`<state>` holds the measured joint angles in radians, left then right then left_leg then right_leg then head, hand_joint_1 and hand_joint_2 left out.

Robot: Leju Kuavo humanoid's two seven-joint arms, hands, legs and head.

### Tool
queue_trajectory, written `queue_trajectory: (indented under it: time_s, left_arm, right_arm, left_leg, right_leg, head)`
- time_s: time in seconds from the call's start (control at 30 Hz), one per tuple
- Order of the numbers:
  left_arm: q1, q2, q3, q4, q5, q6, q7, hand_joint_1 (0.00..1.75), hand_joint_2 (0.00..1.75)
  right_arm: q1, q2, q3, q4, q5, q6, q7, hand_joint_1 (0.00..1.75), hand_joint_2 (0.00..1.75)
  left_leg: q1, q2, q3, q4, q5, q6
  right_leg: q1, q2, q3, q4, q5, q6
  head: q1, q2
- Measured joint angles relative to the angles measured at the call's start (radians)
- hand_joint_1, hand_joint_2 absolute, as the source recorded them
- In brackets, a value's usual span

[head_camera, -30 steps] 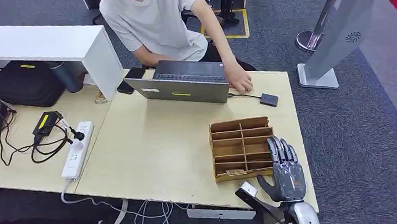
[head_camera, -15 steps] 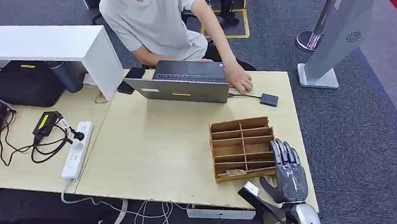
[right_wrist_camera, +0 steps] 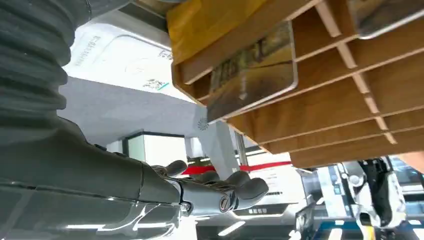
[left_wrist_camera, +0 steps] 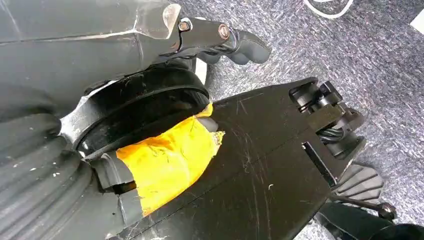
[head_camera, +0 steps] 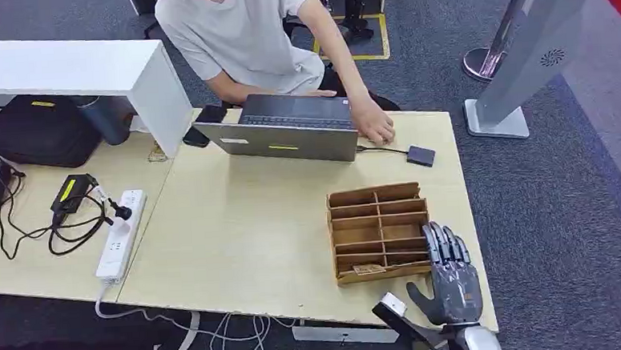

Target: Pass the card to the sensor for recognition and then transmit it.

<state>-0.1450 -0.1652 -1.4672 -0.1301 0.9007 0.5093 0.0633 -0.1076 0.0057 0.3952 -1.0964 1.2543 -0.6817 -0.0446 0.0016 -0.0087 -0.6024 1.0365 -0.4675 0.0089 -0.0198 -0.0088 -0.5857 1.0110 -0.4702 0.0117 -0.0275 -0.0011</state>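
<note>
The right robot hand [head_camera: 455, 278] is open and holds nothing, with the card [head_camera: 368, 268] just to its left in the box [head_camera: 376, 195].

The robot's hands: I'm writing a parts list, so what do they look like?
The right hand is dark grey with jointed fingers on a silver arm. The left hand has a grey ribbed cover, dark fingers and a visible screw.

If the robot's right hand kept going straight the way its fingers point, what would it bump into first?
Probably nothing soon. The right hand points up the table's right side, passing just beside the wooden card rack. Farther along lies the small black box, though depth is hard to judge.
</note>
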Motion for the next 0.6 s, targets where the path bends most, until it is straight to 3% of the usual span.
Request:
queue_trajectory:
  time_s: [0.6]
  left_arm:
    - [0.000, 0.000, 0.000, 0.000, 0.002, 0.000, 0.000, 0.00, 1.75]
  right_arm:
    - [0.015, 0.005, 0.014, -0.008, -0.002, -0.001, 0.009, 0.00, 1.75]
  left_leg:
    - [0.000, 0.000, 0.000, 0.000, 0.000, 0.000]
  right_leg:
    - [0.000, 0.000, 0.000, 0.000, 0.000, 0.000]
  head:
    - [0.000, 0.000]
